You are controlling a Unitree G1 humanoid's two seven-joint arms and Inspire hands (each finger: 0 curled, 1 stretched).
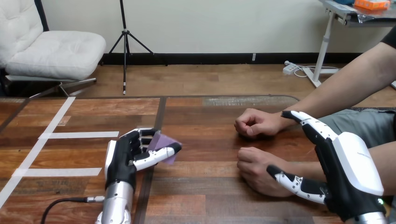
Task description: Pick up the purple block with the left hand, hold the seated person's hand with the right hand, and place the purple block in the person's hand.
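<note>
The purple block (164,142) sits in my left hand (127,158) at the centre left of the table, with the fingers curled behind it and the thumb pressed across its front. The person's two hands rest on the table as loose fists, one farther (254,123) and one nearer (256,169). My right hand (348,168) is at the right with its fingers stretched out straight. The fingertips (295,115) reach over the farther hand's wrist. The thumb (293,182) hovers above the nearer hand, and nothing lies between thumb and fingers.
White tape strips (79,135) mark the wooden table (201,196) at the left. The person's forearms (345,84) come in from the right edge. A dark seam runs down the tabletop beside my left hand.
</note>
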